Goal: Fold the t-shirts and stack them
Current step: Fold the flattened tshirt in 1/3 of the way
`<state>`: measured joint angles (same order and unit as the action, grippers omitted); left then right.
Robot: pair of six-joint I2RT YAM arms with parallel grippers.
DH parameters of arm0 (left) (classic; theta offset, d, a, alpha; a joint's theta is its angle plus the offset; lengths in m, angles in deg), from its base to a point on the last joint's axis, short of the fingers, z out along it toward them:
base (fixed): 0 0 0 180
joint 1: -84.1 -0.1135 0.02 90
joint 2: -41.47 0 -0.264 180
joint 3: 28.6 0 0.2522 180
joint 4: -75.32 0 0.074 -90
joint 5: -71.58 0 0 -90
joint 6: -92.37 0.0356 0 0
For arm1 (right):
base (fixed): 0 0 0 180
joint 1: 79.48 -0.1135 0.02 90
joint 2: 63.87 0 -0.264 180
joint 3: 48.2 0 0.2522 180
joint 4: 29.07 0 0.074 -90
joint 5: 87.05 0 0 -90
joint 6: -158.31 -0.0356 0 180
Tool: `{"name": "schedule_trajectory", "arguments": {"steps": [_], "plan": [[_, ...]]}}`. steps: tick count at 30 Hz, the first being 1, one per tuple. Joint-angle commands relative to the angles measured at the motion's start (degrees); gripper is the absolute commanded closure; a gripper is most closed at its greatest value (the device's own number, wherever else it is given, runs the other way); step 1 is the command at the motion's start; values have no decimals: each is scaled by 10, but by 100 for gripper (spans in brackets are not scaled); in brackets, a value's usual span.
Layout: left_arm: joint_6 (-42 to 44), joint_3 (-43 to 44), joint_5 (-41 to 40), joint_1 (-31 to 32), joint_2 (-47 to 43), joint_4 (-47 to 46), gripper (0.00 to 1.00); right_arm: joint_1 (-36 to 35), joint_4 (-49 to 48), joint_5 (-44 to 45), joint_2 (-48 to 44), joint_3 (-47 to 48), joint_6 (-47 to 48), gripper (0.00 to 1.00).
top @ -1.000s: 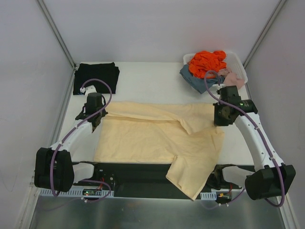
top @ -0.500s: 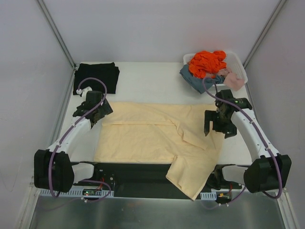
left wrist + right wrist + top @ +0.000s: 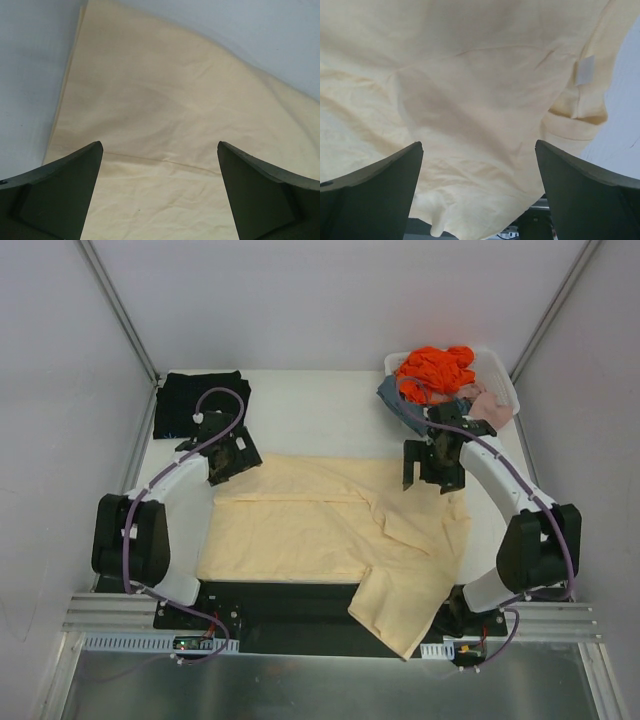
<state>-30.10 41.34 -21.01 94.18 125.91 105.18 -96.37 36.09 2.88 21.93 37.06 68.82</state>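
Stack so far at far left: black shirt point(image 3: 200, 400), folded by the look of it. Next, left gripper point(image 3: 232, 452) spread wide and empty above far-left corner of cream shirt point(image 3: 300, 530). Long axis of that cloth left to right across the middle, one flap over near edge. Over far-right corner, right gripper point(image 3: 428, 462), also wide and empty; both equally near.

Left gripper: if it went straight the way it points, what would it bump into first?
Most likely the pale cream-yellow t-shirt. In its wrist view the left gripper is open and aimed right at that cloth, with nothing in between. How far away the shirt is, the picture does not show.
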Motion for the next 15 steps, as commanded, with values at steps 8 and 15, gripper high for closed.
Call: {"name": "schedule_trajectory", "arguments": {"steps": [8, 15], "plan": [[-24, 31, 48, -29, 125, -11, 1, 150, -74, 20, 181, 94, -20, 20], [-17, 31, 52, -49, 150, -12, 1, 189, -58, 33, 285, 173, -9, 34]]}}
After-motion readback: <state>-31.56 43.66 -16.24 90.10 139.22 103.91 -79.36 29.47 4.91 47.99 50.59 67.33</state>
